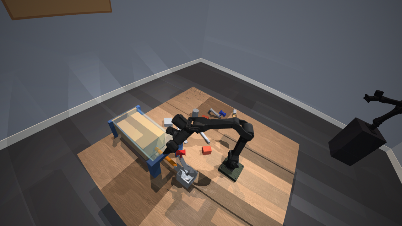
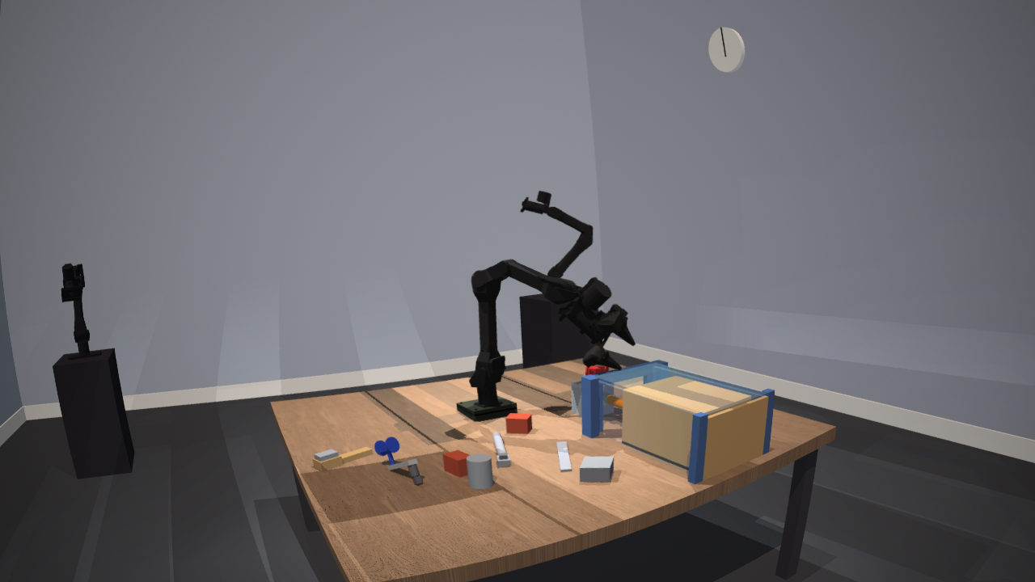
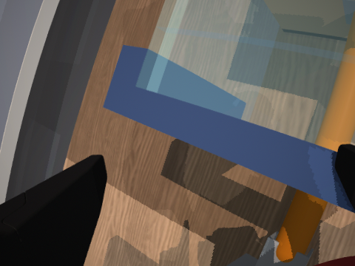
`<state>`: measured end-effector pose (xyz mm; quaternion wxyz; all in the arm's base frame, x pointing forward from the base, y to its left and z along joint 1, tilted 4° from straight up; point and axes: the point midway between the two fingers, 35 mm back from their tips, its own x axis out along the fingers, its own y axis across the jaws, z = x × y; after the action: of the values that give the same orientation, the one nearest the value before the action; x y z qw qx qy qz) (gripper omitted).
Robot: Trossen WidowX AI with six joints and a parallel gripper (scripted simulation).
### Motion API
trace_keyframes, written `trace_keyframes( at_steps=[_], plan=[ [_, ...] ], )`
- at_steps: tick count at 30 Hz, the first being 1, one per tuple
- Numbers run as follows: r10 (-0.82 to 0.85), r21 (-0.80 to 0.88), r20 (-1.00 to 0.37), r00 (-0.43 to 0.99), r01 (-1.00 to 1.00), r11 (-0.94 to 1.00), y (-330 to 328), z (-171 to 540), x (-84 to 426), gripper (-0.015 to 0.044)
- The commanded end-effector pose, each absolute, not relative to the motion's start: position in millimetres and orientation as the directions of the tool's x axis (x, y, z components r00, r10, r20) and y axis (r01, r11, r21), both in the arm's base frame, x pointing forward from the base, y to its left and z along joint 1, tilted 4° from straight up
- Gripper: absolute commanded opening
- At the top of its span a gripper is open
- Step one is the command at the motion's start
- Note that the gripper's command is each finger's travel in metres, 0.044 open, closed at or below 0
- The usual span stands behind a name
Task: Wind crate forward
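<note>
The tan crate (image 1: 149, 123) (image 2: 656, 427) sits flat inside the clear-panelled cubby, with a gap between its front and the blue steel frame (image 1: 154, 169) (image 2: 591, 408) (image 3: 222, 127). An orange strap (image 1: 170, 160) (image 3: 338, 100) runs from the crate under the frame to the grey winch (image 1: 185, 181). The winch handle stands on top of the winch, its crank arm (image 1: 183, 164) leading to a red knob (image 1: 180, 153) (image 2: 596, 369) (image 3: 345, 261). My gripper (image 1: 166, 142) (image 2: 625, 356) (image 3: 224, 161) is open and empty, above the frame's top beam and near the knob. Its fingers partly hide the beam.
Red blocks (image 1: 206, 150) (image 2: 455, 463), a grey cylinder (image 1: 195, 113) (image 2: 479, 471), a grey block (image 1: 168, 121) (image 2: 596, 470), a flat bar (image 2: 563, 457), a silver tool (image 2: 500, 449), a blue-knobbed crank (image 1: 222, 113) (image 2: 387, 446) and a wooden-handled hammer (image 1: 234, 112) (image 2: 327, 457) lie on the bench.
</note>
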<state>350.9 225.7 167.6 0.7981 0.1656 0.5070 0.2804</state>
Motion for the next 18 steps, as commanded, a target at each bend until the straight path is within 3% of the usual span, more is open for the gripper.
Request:
trace_keyframes(
  at_steps=[1, 6, 18],
  plan=[
    [0.129, 0.139, -0.990, 0.054, 0.433, 0.890, 228, 154, 277, 0.0440],
    [0.007, -0.013, -0.999, -0.038, 0.500, 0.866, 215, 155, 255, 0.0440],
    [0.000, -0.021, -0.999, -0.042, 0.503, 0.864, 214, 155, 254, 0.0440]
  ],
)
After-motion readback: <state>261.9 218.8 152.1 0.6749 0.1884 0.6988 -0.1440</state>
